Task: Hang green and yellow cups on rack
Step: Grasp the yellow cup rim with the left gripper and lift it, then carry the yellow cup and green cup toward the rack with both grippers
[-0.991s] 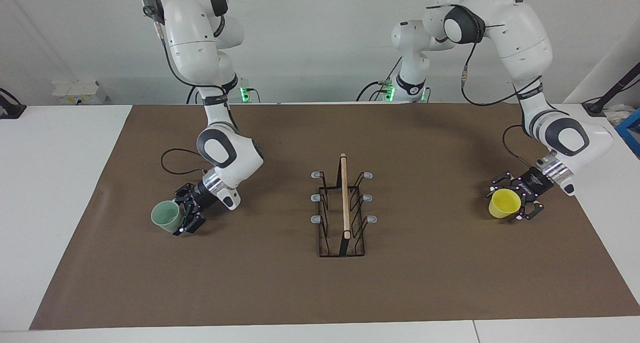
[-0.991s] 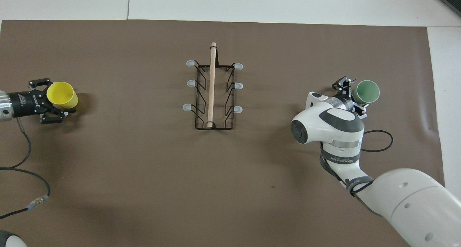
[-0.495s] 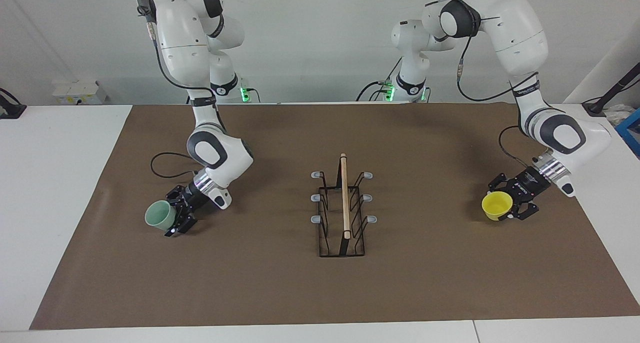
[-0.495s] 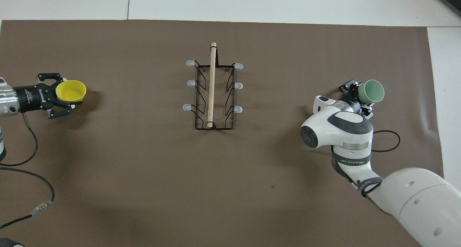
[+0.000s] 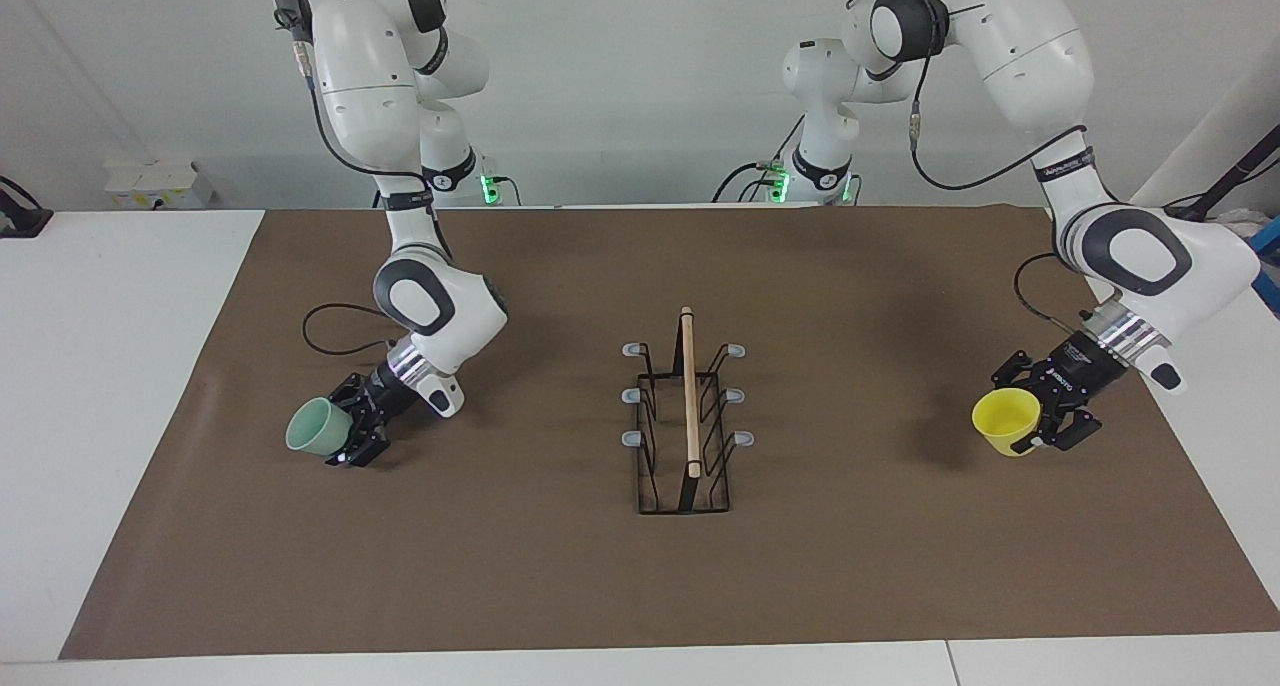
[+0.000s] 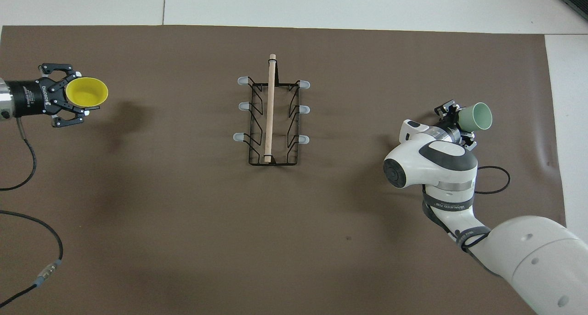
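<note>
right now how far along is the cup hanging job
Done: both cups are picked up. In hand: the left gripper holds the yellow cup and the right gripper holds the green cup, each toward its own end of the table. Left: the rack has nothing on its prongs.

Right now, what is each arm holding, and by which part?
Left gripper holds the yellow cup by its side wall; right gripper holds the green cup by its side wall.

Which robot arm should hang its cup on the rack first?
Probably neither has a clear edge. The left gripper holds the yellow cup in the air, and the right gripper holds the green cup tilted. Both look about equally far from the rack, one at each end.
</note>
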`<state>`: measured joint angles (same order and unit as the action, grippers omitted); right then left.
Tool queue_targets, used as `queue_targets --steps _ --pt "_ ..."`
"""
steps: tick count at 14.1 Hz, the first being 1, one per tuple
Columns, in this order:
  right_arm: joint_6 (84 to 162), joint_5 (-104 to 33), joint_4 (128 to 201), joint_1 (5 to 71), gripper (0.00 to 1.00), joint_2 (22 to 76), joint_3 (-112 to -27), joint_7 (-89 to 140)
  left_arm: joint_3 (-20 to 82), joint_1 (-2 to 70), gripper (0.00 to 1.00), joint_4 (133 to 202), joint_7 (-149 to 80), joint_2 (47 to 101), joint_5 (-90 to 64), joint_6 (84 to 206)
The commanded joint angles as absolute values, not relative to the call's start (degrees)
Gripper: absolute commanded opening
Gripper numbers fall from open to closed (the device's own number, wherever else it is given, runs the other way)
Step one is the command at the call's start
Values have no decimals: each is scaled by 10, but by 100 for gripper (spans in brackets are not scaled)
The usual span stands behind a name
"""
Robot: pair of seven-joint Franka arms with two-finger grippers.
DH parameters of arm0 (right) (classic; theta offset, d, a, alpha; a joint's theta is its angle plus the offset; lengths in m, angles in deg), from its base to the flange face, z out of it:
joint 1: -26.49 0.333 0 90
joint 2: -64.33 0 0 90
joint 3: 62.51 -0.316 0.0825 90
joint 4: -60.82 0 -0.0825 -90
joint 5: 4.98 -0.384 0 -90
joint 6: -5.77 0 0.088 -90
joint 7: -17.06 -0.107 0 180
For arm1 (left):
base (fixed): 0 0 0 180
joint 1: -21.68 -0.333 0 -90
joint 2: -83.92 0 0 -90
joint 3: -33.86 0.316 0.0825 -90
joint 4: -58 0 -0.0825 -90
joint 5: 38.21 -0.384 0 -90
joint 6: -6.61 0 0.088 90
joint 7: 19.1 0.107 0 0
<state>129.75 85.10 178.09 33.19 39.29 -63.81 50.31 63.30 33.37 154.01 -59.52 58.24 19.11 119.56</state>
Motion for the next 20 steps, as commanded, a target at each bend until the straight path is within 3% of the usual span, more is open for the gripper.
queue_targets --steps 1,5,9,13,16,20 --pt "1306 777 1780 327 0 433 -642 557 612 354 0 1552 -606 650 77 1214" --pt "1317 659 1775 323 0 471 -642 606 522 347 0 1558 -662 737 -92 1200" --pt "1307 426 1738 323 0 504 -641 703 407 343 0 1599 -716 812 -246 1203" --pt "1295 244 1730 318 0 550 -641 715 305 343 0 1635 -718 851 -349 1220" --pt "1295 65 1731 306 0 588 -641 733 255 342 0 1686 -733 866 -422 1311" --pt "1299 -168 1731 298 1 612 -640 791 224 340 0 1795 -740 884 -478 1576"
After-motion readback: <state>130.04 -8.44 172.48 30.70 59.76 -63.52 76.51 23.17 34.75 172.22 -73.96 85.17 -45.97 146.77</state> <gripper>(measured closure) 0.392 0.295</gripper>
